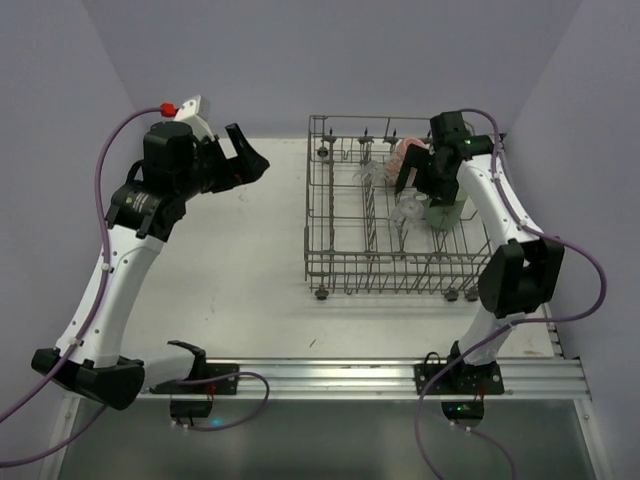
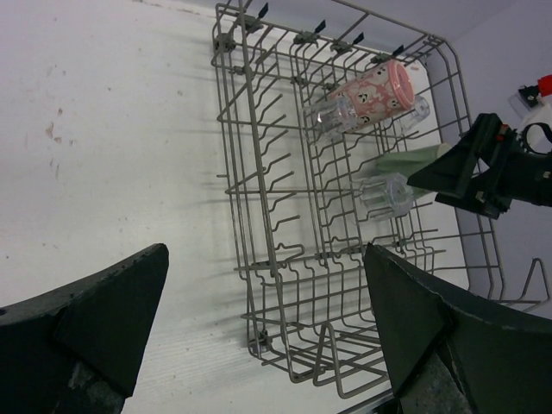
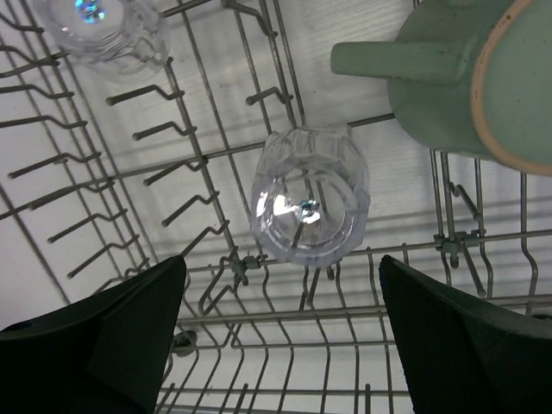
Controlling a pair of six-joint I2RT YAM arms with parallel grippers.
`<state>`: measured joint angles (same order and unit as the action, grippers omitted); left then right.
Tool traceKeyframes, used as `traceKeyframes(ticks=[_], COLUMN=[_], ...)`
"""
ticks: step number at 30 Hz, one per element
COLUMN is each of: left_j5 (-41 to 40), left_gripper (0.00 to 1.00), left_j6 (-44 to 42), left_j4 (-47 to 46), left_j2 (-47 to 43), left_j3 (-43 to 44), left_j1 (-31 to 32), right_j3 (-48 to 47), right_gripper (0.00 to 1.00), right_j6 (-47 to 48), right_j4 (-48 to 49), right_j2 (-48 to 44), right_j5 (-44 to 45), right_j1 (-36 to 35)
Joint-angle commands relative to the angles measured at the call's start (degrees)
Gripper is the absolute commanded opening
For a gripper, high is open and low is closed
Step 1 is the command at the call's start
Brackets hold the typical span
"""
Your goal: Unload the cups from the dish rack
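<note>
The grey wire dish rack (image 1: 380,266) stands on the right half of the table. In it lie a pink-red patterned cup (image 1: 405,150), a pale mint-green mug (image 1: 446,214) and clear tumblers (image 1: 408,210). My right gripper (image 1: 410,185) is open and empty, hovering just above one clear tumbler (image 3: 310,203), with the mint mug (image 3: 466,78) beside it and another tumbler (image 3: 108,30) further off. My left gripper (image 1: 245,160) is open and empty, raised left of the rack. Its view shows the rack (image 2: 226,40), the pink cup (image 2: 375,97), the mug (image 2: 405,162) and a tumbler (image 2: 384,191).
Upright tines and wire rows (image 3: 454,240) surround the tumbler under my right gripper. The rack's left half holds a clear tumbler. The white table (image 1: 240,280) lies bare left of the rack. Lavender-grey walls close in at the back and sides, and a metal rail (image 1: 350,375) runs along the near edge.
</note>
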<state>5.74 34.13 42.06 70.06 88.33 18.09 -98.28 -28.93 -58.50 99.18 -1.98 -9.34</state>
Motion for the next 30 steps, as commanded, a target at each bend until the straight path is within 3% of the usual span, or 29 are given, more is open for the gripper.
traceKeyframes(ticks=[1, 18, 30], left_j5=[2.0, 0.5, 1.38], left_gripper=[1.0, 1.0, 1.0], left_j6=[-2.31, -4.6, -4.42], left_j4=[2.32, 5.31, 4.61], left_j2=[0.51, 6.05, 7.81], left_j3=[3.51, 9.05, 9.31], left_j1=[0.28, 0.02, -0.33], right_j3=[-0.33, 0.54, -2.89], right_gripper=[0.96, 0.95, 0.88], right_j6=[-0.43, -0.16, -1.13], right_j4=[3.13, 5.85, 4.27], right_j2=[3.64, 9.98, 12.01], right_j5=[3.99, 4.61, 3.65], right_j1=[-0.15, -0.06, -1.2])
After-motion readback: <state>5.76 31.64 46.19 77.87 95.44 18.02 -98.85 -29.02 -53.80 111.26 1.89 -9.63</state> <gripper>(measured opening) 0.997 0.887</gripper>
